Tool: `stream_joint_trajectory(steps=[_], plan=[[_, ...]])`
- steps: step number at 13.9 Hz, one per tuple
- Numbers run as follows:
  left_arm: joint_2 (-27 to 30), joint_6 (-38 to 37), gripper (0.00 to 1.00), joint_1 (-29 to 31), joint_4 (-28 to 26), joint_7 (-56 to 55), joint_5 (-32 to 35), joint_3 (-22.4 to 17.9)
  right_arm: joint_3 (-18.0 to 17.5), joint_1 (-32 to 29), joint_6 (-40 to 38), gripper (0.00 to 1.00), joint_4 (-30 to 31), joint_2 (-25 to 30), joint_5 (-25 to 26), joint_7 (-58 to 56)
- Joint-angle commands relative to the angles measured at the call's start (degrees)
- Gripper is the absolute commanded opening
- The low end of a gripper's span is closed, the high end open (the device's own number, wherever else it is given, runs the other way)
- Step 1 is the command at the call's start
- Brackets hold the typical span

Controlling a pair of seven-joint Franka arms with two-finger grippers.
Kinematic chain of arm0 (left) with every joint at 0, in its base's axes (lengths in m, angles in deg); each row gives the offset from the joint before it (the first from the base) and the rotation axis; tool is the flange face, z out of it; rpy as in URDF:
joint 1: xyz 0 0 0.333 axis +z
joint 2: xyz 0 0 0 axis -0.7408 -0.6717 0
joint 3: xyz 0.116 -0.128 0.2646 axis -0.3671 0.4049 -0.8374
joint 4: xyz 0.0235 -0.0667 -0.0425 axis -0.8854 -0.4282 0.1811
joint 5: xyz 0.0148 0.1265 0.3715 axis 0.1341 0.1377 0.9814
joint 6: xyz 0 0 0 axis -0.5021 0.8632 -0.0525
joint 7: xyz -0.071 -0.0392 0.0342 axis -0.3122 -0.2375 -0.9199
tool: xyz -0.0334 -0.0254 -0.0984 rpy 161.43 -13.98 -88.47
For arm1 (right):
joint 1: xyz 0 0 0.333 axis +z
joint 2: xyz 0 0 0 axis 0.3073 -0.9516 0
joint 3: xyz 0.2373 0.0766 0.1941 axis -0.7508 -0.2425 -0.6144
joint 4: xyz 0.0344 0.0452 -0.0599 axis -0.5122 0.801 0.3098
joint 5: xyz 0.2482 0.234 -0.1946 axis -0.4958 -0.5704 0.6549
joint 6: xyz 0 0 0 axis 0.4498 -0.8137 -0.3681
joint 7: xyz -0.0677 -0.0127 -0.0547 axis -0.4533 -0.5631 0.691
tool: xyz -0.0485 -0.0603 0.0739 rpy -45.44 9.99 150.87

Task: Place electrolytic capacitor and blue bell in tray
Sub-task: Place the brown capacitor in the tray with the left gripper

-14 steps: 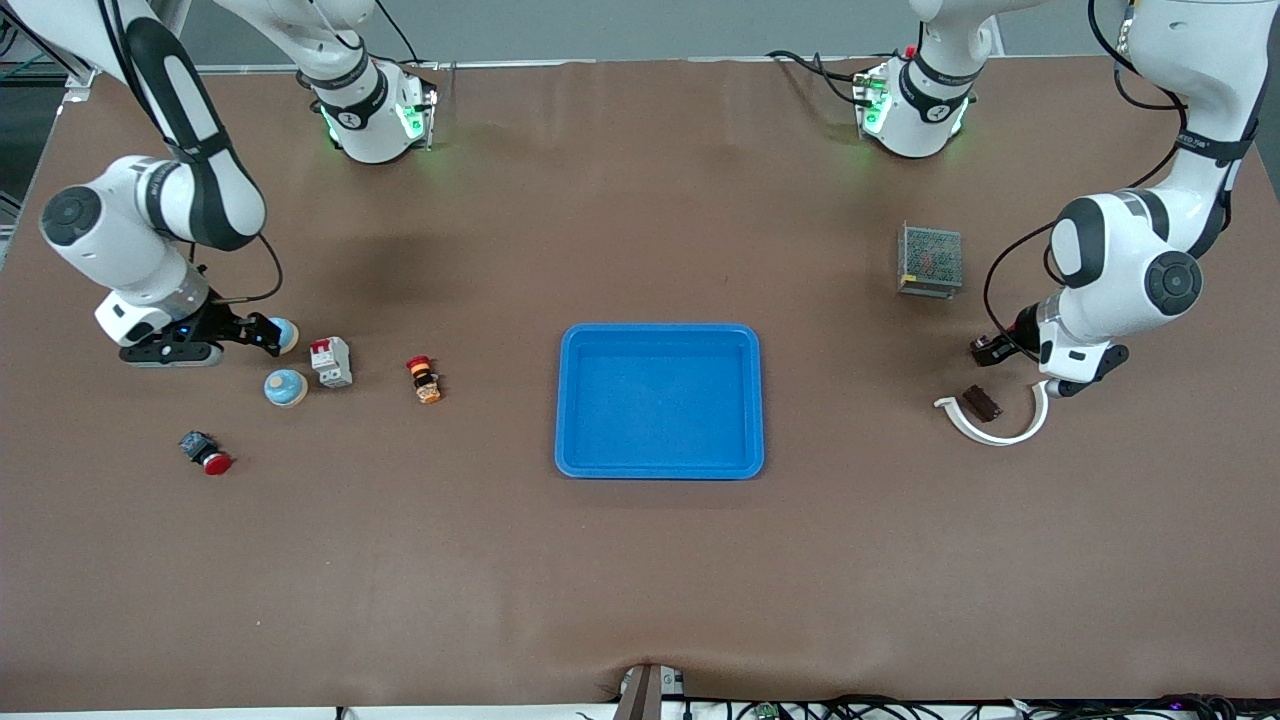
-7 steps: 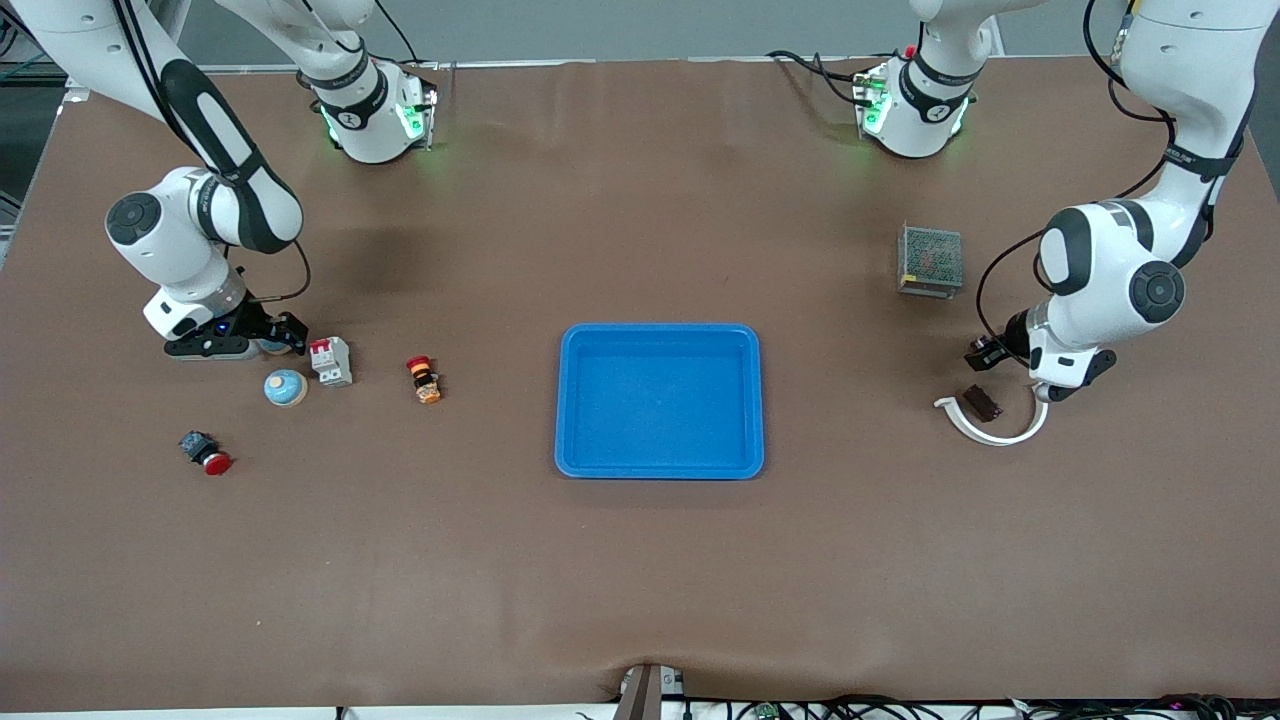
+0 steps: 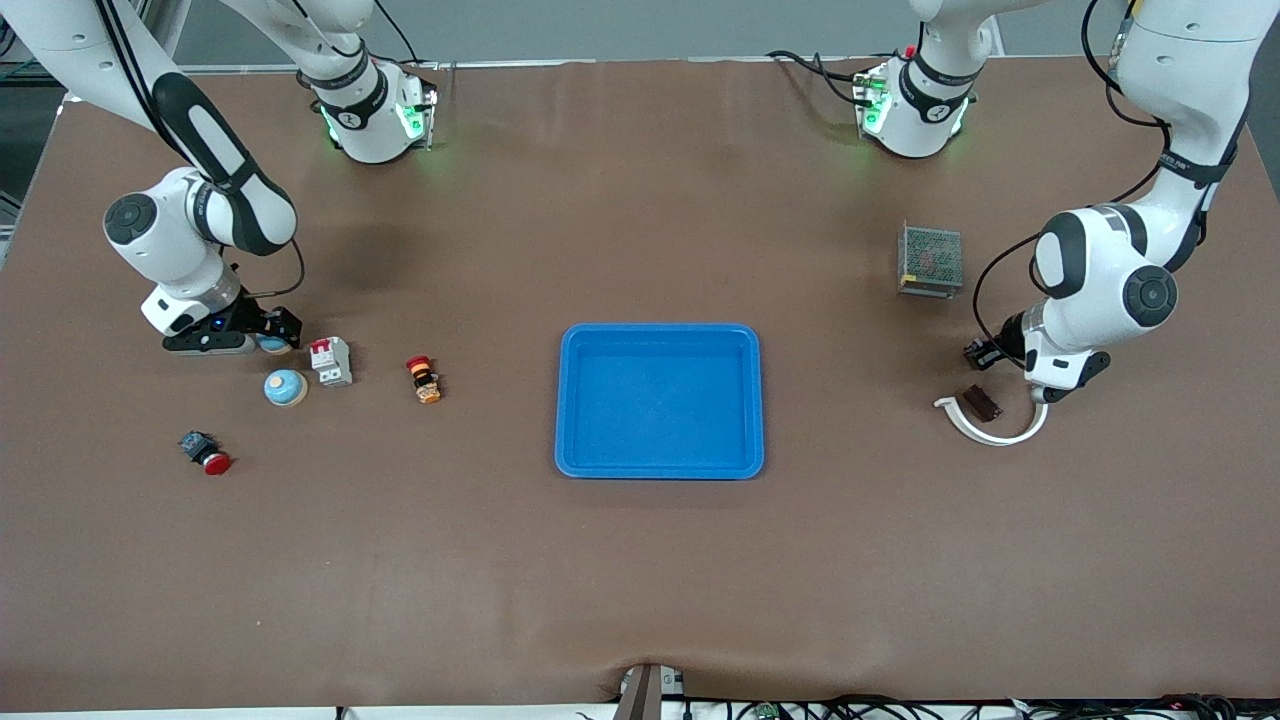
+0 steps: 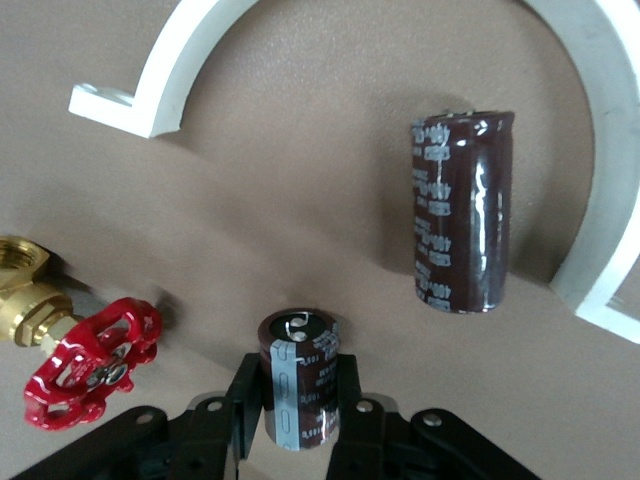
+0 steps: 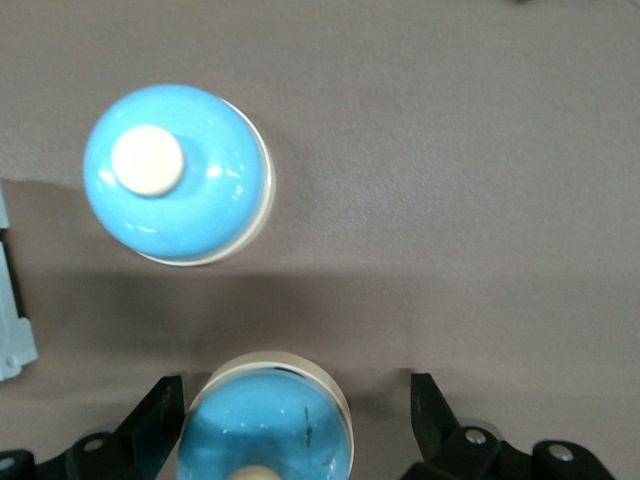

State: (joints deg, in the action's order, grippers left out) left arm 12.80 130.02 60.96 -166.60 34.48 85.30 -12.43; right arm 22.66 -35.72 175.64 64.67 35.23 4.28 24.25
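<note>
My left gripper (image 4: 300, 405) is shut on a small brown electrolytic capacitor (image 4: 300, 385) that stands upright on the table; in the front view this gripper (image 3: 982, 352) is low at the left arm's end. A second, longer capacitor (image 4: 462, 215) lies inside a white arc (image 4: 160, 70). My right gripper (image 5: 295, 420) is open, down around one blue bell (image 5: 265, 425), which sits closer to one finger (image 5: 160, 425). Another blue bell (image 3: 285, 387) stands beside it, nearer the front camera. The blue tray (image 3: 660, 328) lies mid-table with nothing in it.
A brass valve with a red handwheel (image 4: 85, 360) sits beside the left gripper. A grey mesh box (image 3: 930, 260) stands farther from the front camera. Near the bells are a white breaker (image 3: 331, 361), an orange-red button (image 3: 425, 380) and a red mushroom button (image 3: 207, 453).
The left gripper has closed on the small capacitor. The right arm has swung toward the breaker and brought its open fingers down around the bell.
</note>
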Motion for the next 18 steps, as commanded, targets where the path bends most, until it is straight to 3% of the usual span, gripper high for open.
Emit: stream_joint_trajectory(steps=[1, 5, 11, 13, 16, 18], plan=[[2.0, -0.3, 0.13, -0.6, 0.2, -3.9, -0.3, 0.3, -0.9, -1.6, 0.9, 1.0, 1.6, 0.8, 1.2, -0.5], [3.0, -7.2, 0.03, -4.6, 4.6, -18.4, -0.3, 3.4, -1.0, -1.9, 0.7, 1.0, 2.3, 1.0, 1.1, -0.3], [-0.5, -10.9, 0.0, -14.8, 13.2, -41.1, -0.3, 5.1, -1.1, -1.5, -0.8, 0.97, 2.4, 1.5, 1.1, -0.1], [-3.4, -10.9, 0.0, -18.9, 17.4, -49.8, -0.4, 5.1, -1.2, -1.3, -4.2, 0.78, 2.2, 3.3, 1.2, -0.1], [-8.0, -10.9, 0.0, -25.0, 25.0, -61.8, -0.5, 5.1, -1.4, -1.0, -10.9, 0.28, 1.5, 7.2, 1.1, -0.2], [-10.4, -10.9, 0.0, -28.8, 28.9, -67.1, -0.5, 5.0, -1.6, -0.9, -16.3, 0.05, 0.0, 9.1, 0.9, -0.1]])
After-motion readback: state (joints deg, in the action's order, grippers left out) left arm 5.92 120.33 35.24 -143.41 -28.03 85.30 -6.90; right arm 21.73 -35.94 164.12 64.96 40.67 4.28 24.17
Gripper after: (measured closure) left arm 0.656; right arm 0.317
